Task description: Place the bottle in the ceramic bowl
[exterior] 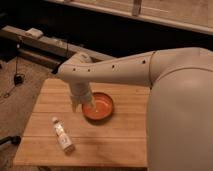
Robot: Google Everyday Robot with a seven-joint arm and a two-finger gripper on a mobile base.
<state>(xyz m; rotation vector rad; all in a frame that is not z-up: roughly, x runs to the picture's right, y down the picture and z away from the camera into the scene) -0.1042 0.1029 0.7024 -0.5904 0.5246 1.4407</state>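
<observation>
One bottle lies on its side on the wooden counter, in the near-left area, with its white cap pointing toward the far left. The ceramic bowl sits farther back and to the right, near the middle of the counter, apart from the bottle. Nothing is visible inside the bowl.

Step in hand (assessment): approach and grasp the bottle; it has not been picked up. Procedure:
- Move the end effector toward the near left until it is above the middle of the bottle's body.
- Align the grasp across the narrow width of the bottle, at right angles to its long axis.
- Descend vertically. A side contact is likely to roll the bottle along the counter.
- Lift above the bowl's rim before travelling right.

End effector status: it hangs from the white arm at the left rim of the bowl, overlapping that rim in the view. Contact with the bowl cannot be confirmed. It does not hold the bottle. It is partly open.
</observation>
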